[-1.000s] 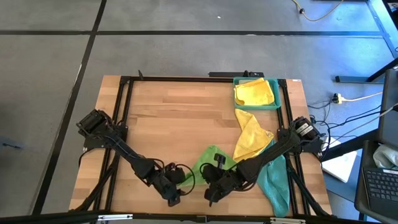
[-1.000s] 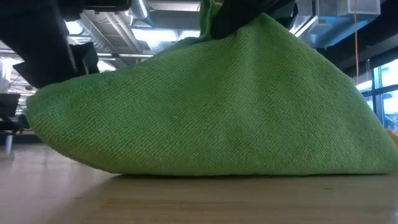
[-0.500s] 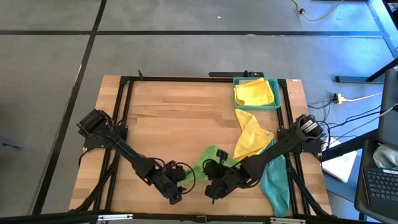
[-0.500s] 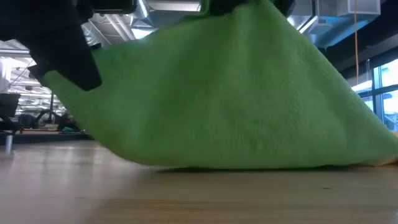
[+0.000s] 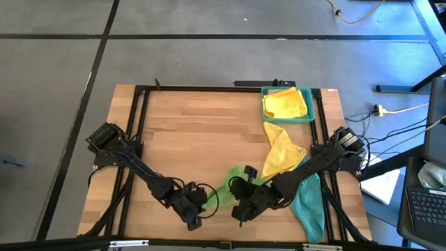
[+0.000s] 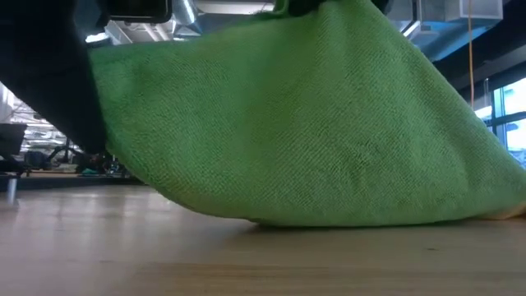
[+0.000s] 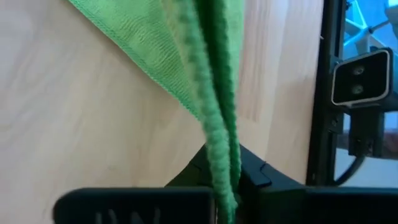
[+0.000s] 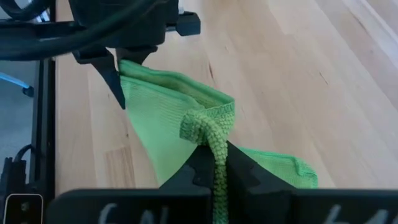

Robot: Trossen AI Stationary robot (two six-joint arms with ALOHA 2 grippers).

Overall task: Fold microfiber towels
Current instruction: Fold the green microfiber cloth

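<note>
A bright green towel [image 5: 224,185] hangs between my two grippers near the table's front edge, at the middle. It fills the low view as a tent [image 6: 312,123], with only its lower fold [image 6: 345,220] on the wood. My left gripper [image 5: 197,215] is shut on the towel's left end. My right gripper [image 5: 240,213] is shut on a bunched part at the towel's top. The right wrist view shows the left gripper's fingers [image 8: 115,68] at the towel's far corner. My left gripper pinches the green towel's hemmed edge [image 7: 219,155] between its two fingers, which slant down toward the table. The cloth runs away from the fingers as a narrow fold, and that end is clear of the wood. My right gripper pinches a bunched, rolled hem [image 8: 214,149] of the green towel between its two fingers, coming from above at a slant. The cloth hangs below the fingers and spreads down to the table.
A teal tray [image 5: 311,115] at the far right holds a folded yellow towel [image 5: 284,103]. Another yellow towel [image 5: 282,153] lies in front of it, and a teal towel [image 5: 306,202] lies at the right near corner under my right arm. Bare wood lies left of centre.
My left gripper has shut on the green towel's left edge, staying where it was. My right gripper has risen a little with its bunched part. The towel's left end has come up off the table, while its lower fold at the right stays on the wood.
</note>
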